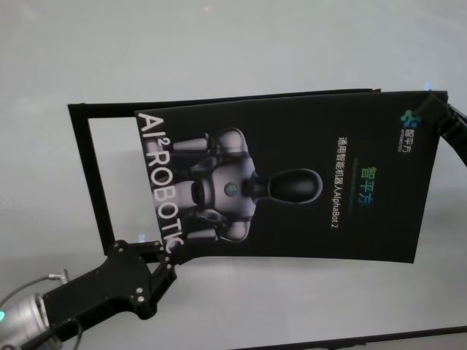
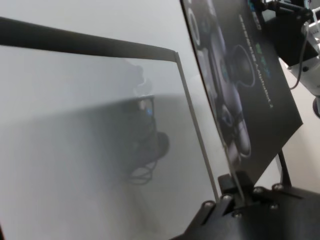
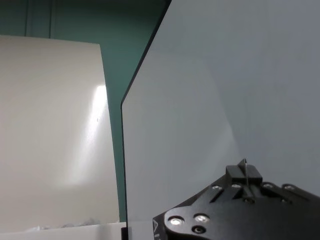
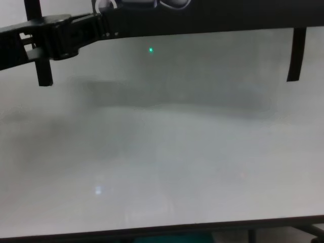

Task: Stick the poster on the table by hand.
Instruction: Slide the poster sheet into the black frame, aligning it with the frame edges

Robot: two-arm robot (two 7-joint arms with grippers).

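Observation:
The poster, a glossy black sheet with a grey-white robot picture and white lettering, hangs above the white table. My left gripper is shut on its near left corner. My right gripper is shut on its far right corner. In the left wrist view the left gripper pinches the poster's edge. In the right wrist view the right gripper clamps the thin edge of the sheet. In the chest view the poster's lower edge and my left arm cross the top.
Narrow black strips lie on the table as a frame outline under and left of the poster; they also show in the left wrist view and chest view. The table's dark front edge runs along the bottom.

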